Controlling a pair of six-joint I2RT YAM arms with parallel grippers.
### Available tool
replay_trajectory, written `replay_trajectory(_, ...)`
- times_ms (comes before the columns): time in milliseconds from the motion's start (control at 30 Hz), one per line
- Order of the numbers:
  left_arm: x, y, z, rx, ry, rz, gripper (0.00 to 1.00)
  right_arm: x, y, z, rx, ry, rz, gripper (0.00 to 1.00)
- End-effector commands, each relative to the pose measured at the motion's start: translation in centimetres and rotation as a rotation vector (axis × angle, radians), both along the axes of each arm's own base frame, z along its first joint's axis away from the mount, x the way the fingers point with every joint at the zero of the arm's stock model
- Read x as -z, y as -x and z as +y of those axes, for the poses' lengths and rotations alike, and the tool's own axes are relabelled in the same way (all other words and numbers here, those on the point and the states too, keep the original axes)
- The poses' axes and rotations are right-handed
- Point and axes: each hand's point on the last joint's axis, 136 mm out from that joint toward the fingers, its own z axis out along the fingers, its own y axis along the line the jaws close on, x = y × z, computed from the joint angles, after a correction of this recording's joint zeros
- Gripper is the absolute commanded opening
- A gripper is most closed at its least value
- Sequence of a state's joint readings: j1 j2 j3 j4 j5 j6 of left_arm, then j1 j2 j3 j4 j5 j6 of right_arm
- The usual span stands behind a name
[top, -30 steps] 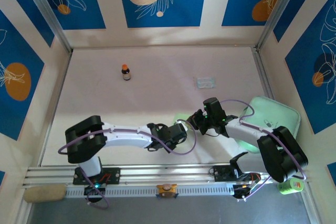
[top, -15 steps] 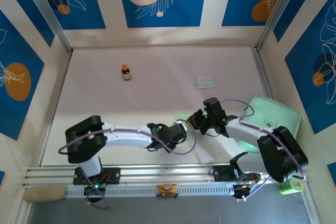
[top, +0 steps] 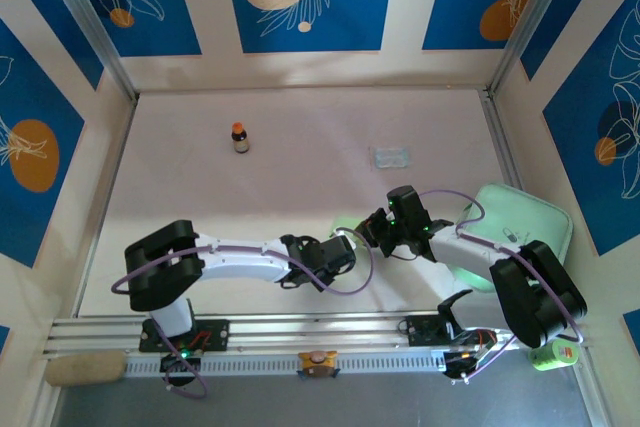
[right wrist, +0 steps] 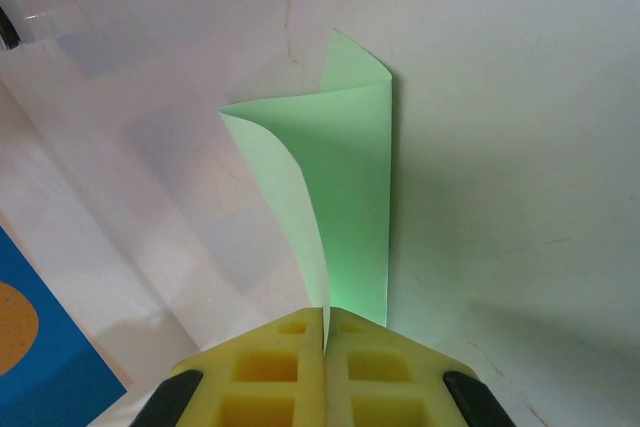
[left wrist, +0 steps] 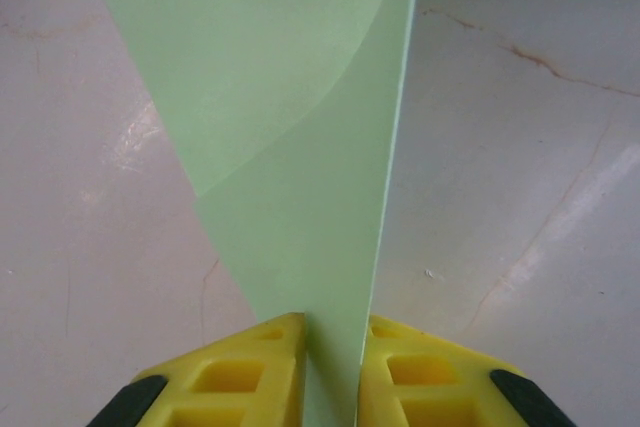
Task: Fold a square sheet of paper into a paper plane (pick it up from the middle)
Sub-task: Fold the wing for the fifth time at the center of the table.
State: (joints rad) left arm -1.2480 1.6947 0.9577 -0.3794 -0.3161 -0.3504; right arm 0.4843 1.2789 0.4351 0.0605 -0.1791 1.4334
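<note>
The green paper is near the front of the tabletop, a little right of the middle, and only the right claw has hold of it. From above, just a small pale green bit of it peeks out between the two arms.

The left claw reaches in from the left side. In its own camera the left claw has its two yellow fingers nearly together, with only a thin gap, and the paper is in that gap, not yet pinched. The paper goes up and away from the fingers like a tall wedge, with a straight edge on the right. A curved shadow shows through it.

The right claw reaches in from the right side. In its own camera the right claw is squeezed tight on the bottom edge of the paper. Here the paper is bent over on itself. The left side curls, the right side is a straight edge, and a small pointy corner sticks up at the top.

I cannot tell if the paper touches the tabletop.

Far back on the left stands a little brown bottle with an orange cap. A small clear packet lies at the back right. A big light green tray sits at the right side, partly under the right arm
</note>
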Motion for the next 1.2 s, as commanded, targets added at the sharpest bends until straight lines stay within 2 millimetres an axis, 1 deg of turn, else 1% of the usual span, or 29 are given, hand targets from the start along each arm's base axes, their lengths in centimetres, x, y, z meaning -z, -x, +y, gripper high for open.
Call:
replay_trajectory(0, -0.5, 0.0, -0.2, -0.007, 0.001, -0.016, 0.20, -0.1, 0.3, -0.2, 0.004, -0.010, 0.006, 0.00)
replay_trajectory(200, -1.6, 0.0, -0.9, 0.004, 0.067, -0.023, 0.25, -0.1, 0.3, -0.2, 0.006, -0.009, 0.006, 0.00)
replay_trajectory(267, -1.6, 0.0, -0.8, 0.001, 0.071, -0.026, 0.25, -0.1, 0.3, -0.2, 0.007, -0.009, 0.006, 0.00)
replay_trajectory(467, -0.7, 0.0, -0.6, -0.005, 0.025, -0.012, 0.23, -0.2, 0.2, -0.1, 0.004, -0.011, 0.005, 0.00)
replay_trajectory(700, -0.4, -0.2, -0.2, -0.019, -0.014, -0.020, 0.25, -0.2, 0.2, -0.1, 0.005, -0.012, 0.004, 0.00)
replay_trajectory(967, -0.7, -0.2, -0.3, -0.023, 0.015, -0.022, 0.19, -0.2, 0.2, -0.1, 0.006, -0.013, 0.005, 0.00)
replay_trajectory(1033, -0.7, -0.2, -0.4, -0.021, 0.018, -0.020, 0.20, -0.2, 0.2, -0.1, 0.006, -0.012, 0.004, 0.00)
replay_trajectory(1167, -1.1, 0.0, -0.7, -0.008, 0.052, -0.019, 0.24, -0.2, 0.2, -0.1, 0.004, -0.013, 0.004, 0.00)
